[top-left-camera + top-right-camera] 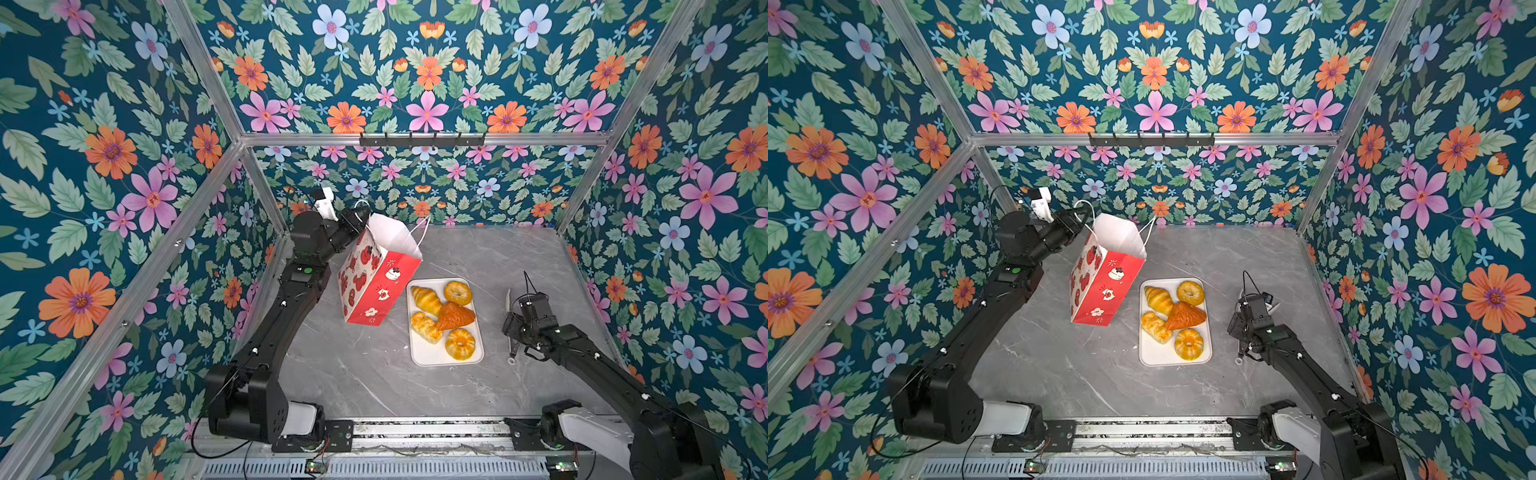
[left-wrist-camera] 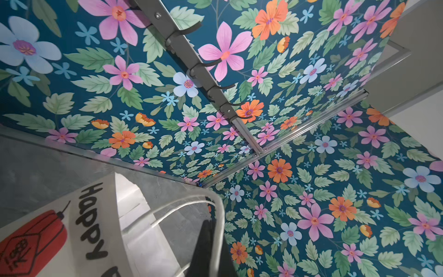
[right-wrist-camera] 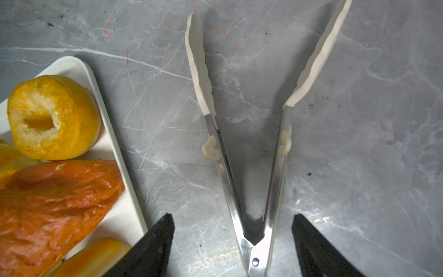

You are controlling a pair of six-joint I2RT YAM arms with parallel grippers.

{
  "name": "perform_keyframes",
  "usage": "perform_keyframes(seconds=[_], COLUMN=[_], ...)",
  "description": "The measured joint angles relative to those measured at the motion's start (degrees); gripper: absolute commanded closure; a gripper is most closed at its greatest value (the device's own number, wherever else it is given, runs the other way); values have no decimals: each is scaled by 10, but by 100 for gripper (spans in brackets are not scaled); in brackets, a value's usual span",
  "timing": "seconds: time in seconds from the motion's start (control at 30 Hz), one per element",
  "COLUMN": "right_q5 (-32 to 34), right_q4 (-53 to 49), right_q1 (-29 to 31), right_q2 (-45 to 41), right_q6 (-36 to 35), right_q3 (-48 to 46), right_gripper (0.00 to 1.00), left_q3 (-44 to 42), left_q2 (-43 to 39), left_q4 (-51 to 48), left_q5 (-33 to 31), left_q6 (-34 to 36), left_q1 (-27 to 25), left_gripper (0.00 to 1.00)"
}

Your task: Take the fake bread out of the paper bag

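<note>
Golden-yellow fake bread (image 1: 442,320), five pieces, all lies on the white tray (image 1: 428,355) just beside the paper bag (image 1: 370,286), so the bag is likely empty. The left gripper (image 1: 357,221), clamped shut on the bag's top at its cord handle, holds it tilted, seemingly to keep it clear. The right gripper (image 3: 232,220) stands spread wide over steel tongs (image 3: 208,96), holding nothing. A grey marbled tabletop (image 1: 374,374) lies beneath; floral-papered walls (image 1: 428,83) enclose it.

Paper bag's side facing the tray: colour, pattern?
Red with small white pictures, white above, on the paper bag; clearest in a top view.
</note>
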Motion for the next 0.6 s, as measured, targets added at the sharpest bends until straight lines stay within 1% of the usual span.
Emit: perform_keyframes(seconds=[0.13,0.27,0.6], right_q5=[-5,-9,-13], right_q4=[10,11,15], right_q1=[0,0,0], right_q2=[2,5,16], right_q6=[0,-1,-4], right_q3=[0,0,-4], right_gripper=[21,21,22], left_q3=[34,41,-11], left_q2=[23,33,60], left_q4=[3,12,78], left_q5=[7,7,12], left_q6=[1,3,-13], left_q1=[-13,-15,-14], left_gripper=[100,100,100])
